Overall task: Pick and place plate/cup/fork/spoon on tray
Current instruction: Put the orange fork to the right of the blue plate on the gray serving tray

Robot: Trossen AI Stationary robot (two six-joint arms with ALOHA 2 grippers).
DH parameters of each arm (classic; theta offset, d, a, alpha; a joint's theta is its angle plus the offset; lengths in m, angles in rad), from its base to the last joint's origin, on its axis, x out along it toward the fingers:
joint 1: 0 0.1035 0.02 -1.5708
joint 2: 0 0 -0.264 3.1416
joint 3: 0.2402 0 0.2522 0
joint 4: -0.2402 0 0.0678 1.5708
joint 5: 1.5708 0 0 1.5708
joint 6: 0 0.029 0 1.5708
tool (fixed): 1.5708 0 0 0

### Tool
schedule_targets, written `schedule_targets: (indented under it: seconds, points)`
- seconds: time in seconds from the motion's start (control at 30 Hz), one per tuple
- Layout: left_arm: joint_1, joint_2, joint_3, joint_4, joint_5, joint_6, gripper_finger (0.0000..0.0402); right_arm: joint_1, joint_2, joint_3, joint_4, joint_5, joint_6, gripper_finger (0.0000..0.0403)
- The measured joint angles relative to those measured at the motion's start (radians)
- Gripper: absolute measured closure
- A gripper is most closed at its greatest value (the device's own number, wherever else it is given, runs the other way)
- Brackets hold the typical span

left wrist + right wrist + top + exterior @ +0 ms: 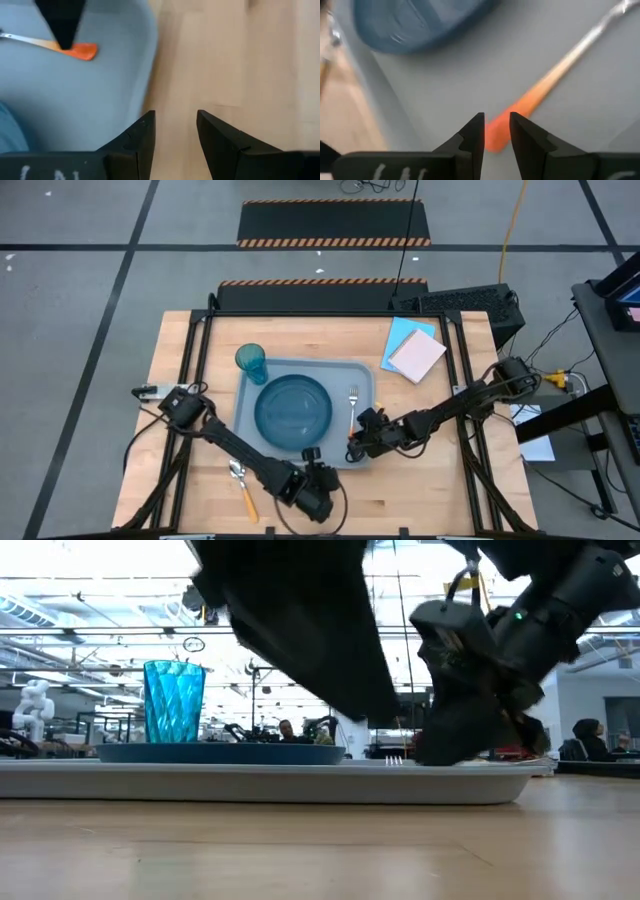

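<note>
The grey-blue tray lies mid-table. The dark blue plate rests in it, and the teal cup stands upright at its far left corner. The fork lies along the tray's right side, tines toward the far edge. My right gripper is at the near end of the fork's orange handle, part open above it. My left gripper is open and empty over the tray's near rim. The spoon lies on the wood, near and left of the tray. My right gripper holds its two fingers part open over the fork's orange handle, close to the free end. The fingers slant down from the table's right and reach over the handle. The fork lies low along the tray floor; whether it rests on it I cannot tell.
A light blue paper sheet with a pink pad lies at the table's far right. A small white object sits at the left edge. Bare wood lies near and right of the tray. People show in the room beyond.
</note>
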Motion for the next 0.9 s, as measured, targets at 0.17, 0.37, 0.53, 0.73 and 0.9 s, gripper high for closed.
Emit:
schedule_targets:
  seconds: [0.17,0.37,0.53,0.73,0.9]
  points:
    - [-0.040,-0.029,0.000,-0.074,-0.029,-0.040,0.0254,-0.042,-0.048,0.000,-0.009,0.023,-0.018,0.0321]
    - [-0.083,-0.036,-0.001,-0.251,-0.095,-0.137,0.0254,-0.087,-0.058,0.000,-0.015,-0.011,-0.037,0.0321]
    - [-0.107,-0.036,-0.001,-0.266,-0.123,-0.176,0.0254,-0.111,-0.058,0.000,-0.064,-0.028,-0.032,0.0321]
    - [-0.091,-0.035,-0.094,-0.138,-0.137,-0.175,0.0254,-0.145,-0.058,0.000,-0.079,-0.031,-0.004,0.0321]
    - [-0.074,-0.035,-0.189,0.030,-0.098,-0.167,0.0254,-0.166,-0.058,0.001,-0.132,-0.049,0.002,0.0321]
